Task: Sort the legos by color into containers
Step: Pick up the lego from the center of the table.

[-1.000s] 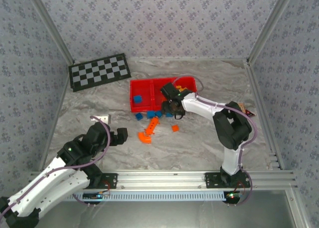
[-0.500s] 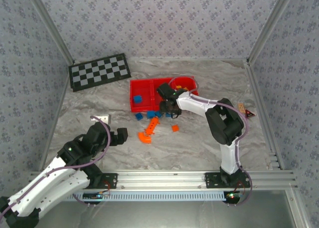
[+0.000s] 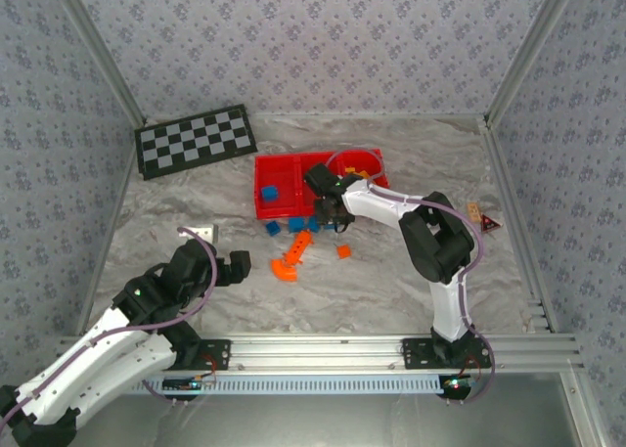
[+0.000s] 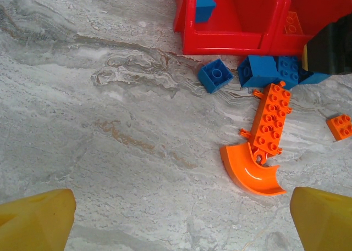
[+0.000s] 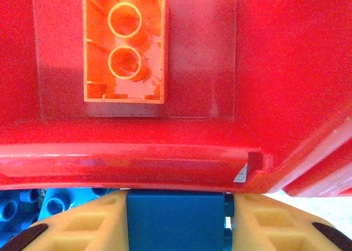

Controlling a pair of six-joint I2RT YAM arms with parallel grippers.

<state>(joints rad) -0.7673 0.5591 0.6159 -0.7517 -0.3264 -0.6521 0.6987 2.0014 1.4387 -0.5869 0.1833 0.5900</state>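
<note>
Three joined red containers [image 3: 258, 188] stand mid-table; the left one holds a blue lego [image 4: 204, 4], and another holds an orange lego [image 5: 124, 45]. In front of the container wall [image 5: 165, 163] my right gripper [image 3: 328, 212] is shut on a dark blue lego [image 5: 176, 221], its yellow fingers [image 5: 82, 226] pressed to both sides. More blue legos [image 4: 269, 70] lie beside it, one apart [image 4: 215, 76]. A long orange lego [image 4: 270, 119], a curved orange piece [image 4: 250, 171] and a small orange lego [image 4: 341, 126] lie nearer. My left gripper [image 4: 179, 221] hangs open over bare table.
A black-and-white checkered board [image 3: 196, 139] lies at the back left. A small pale block [image 3: 202, 234] sits by the left arm. A small tag-like object [image 3: 479, 215] lies to the right of the right arm. Metal rails border the table.
The right gripper slid left along the front of the containers and closed on the blue lego. The left arm has not moved.
</note>
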